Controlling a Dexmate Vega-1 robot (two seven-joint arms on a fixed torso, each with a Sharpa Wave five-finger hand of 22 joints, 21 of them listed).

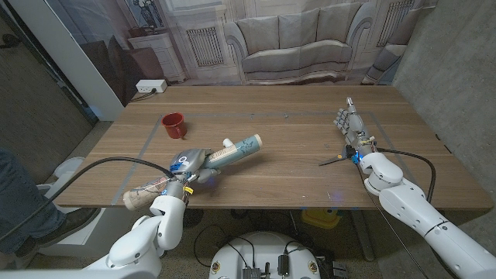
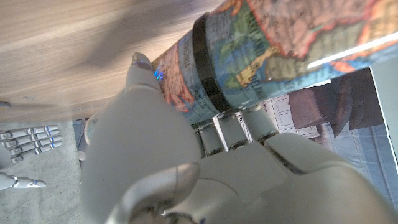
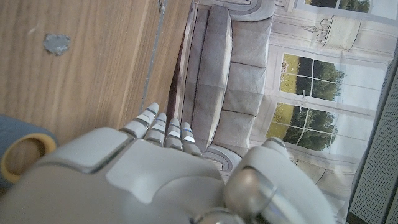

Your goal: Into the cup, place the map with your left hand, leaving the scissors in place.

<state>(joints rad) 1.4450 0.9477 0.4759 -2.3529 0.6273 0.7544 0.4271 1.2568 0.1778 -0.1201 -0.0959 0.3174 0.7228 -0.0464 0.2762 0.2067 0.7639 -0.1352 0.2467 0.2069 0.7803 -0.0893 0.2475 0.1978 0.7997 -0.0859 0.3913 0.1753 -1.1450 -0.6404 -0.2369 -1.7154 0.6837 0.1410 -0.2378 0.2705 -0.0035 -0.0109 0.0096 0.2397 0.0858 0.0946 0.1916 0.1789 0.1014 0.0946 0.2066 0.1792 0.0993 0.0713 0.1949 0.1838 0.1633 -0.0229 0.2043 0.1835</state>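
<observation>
Right up close in the left wrist view, the left hand [image 2: 205, 168] is wrapped around the rolled-up map [image 2: 273, 56], with its fingers [image 2: 233, 134] under the roll and its thumb [image 2: 146, 78] pressed on the side. A black band [image 2: 205, 62] goes around the roll, and the paper has bright land and sea colors on it. In the head view, the left hand [image 1: 188, 164] sits at the lower left of the frame, near the front edge of the wooden table [image 1: 294, 116]. The map [image 1: 232, 151] sticks out from that hand toward the middle of the frame, tilted up a little at its far end, with something small and white showing just behind the roll. The small red cup [image 1: 173, 125] stands upright just above the hand in the frame, apart from the map. Over on the right side of the frame, the right hand [image 1: 348, 122] holds nothing; its fingers are straight and point toward the far end of the table. The scissors [image 1: 341, 160] lie on the table just below that hand, close to the wrist. In the right wrist view, a yellow scissor handle [image 3: 22, 155] shows beside the back of the right hand [image 3: 143, 180]. A grey sofa backdrop [image 1: 294, 43] hangs behind the table, and a person's leg in jeans [image 1: 19, 194] shows at the far left edge.
</observation>
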